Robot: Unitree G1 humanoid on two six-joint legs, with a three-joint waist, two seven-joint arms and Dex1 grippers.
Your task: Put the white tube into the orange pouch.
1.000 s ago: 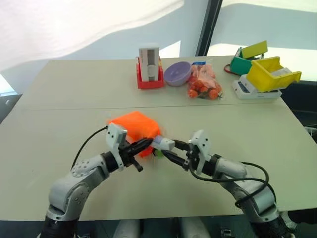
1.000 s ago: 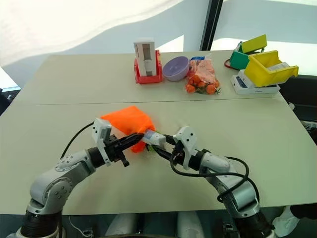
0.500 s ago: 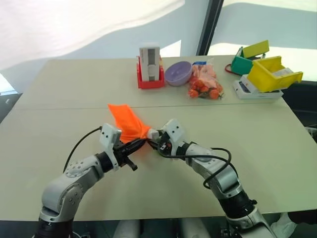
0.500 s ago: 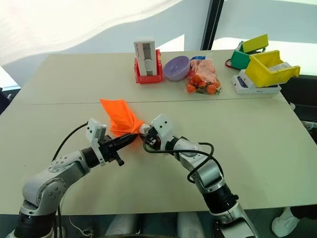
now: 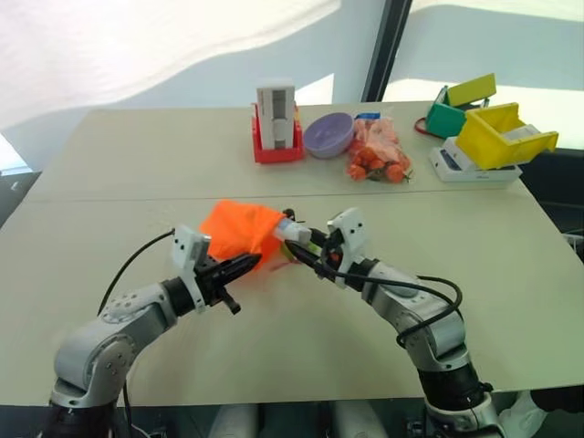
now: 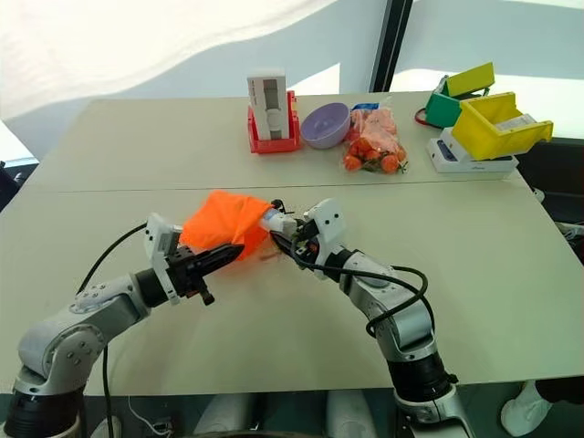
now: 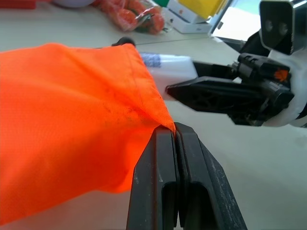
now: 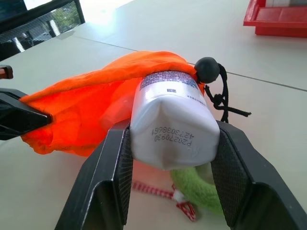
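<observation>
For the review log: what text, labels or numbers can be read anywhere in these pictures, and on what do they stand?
"P20270930" over "4273038361", as best it reads, printed upside down on the crimped end of the small white plastic tube held in the right claw.
Bluish label print on the tube's side near the bright orange fabric pouch: too blurred to read.
Print on the far boxes: too small to read.

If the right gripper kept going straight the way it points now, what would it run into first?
The right gripper, shut on the white tube, points into the mouth of the orange pouch. The tube's front end is already at the opening, so the pouch fabric would probably come first; depth inside is unclear.
</observation>
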